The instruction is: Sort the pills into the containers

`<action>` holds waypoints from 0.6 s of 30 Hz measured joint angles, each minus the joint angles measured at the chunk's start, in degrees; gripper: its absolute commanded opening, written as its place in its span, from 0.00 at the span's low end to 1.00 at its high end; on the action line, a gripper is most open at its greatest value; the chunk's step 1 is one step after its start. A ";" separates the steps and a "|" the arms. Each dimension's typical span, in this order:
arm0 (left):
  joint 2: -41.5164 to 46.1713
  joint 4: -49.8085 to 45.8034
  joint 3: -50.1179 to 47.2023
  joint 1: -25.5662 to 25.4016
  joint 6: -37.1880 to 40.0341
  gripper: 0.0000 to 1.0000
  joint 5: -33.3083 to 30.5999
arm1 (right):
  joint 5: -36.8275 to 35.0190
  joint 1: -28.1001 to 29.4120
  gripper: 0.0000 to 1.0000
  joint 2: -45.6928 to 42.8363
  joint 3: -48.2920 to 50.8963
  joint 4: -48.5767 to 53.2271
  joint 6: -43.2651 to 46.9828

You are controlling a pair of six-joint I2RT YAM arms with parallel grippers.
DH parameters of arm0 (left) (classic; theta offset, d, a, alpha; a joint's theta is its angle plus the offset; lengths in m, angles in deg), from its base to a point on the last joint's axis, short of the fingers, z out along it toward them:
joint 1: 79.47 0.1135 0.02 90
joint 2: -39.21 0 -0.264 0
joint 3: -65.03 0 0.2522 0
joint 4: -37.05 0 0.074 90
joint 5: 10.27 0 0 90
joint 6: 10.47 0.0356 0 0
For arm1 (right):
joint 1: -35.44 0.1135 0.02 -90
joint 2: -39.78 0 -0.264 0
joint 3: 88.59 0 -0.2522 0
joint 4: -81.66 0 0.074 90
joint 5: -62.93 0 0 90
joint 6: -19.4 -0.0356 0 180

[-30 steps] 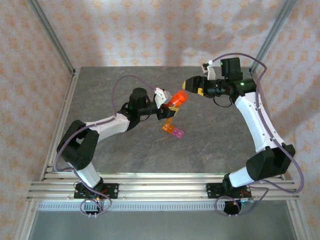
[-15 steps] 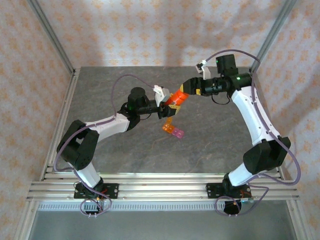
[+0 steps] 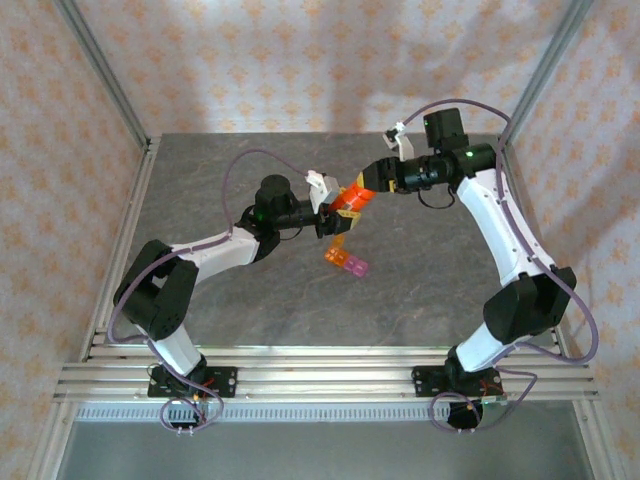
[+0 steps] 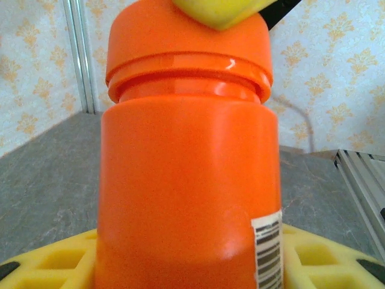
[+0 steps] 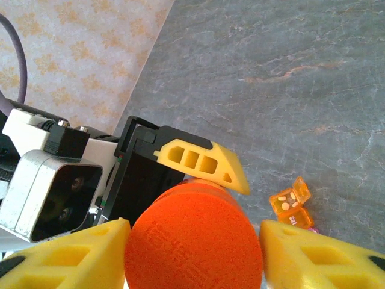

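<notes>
The containers [image 3: 346, 260] lay on the grey table [image 3: 200, 180] at the centre of the top view, just below the lifted orange bottle [image 3: 350, 198] — in the right-wrist view the orange end cell [image 5: 290, 200] stood open at lower right. The left gripper [image 3: 335, 213] clamped the bottle's body. The right gripper [image 3: 368, 183] straddled its cap [image 5: 195, 241] — whether it was squeezing the cap could not be told.

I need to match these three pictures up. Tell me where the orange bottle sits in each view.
Top external: orange bottle at centre, tilted, just above the containers.
Left wrist: bottle upright across the middle, cap at top.
Right wrist: its cap seen end-on at bottom centre.
Shared landmark: the grey table behind it.
</notes>
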 measured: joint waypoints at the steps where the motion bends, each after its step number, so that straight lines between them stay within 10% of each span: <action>1: 0.00 0.00 -0.04 0.00 0.02 0.00 0.00 | 0.00 -0.02 0.49 0.09 -0.07 0.00 0.09; 18: 0.00 -4.17 -1.22 0.98 0.33 0.00 -0.02 | -9.86 3.65 0.44 -2.47 7.26 -7.78 -21.49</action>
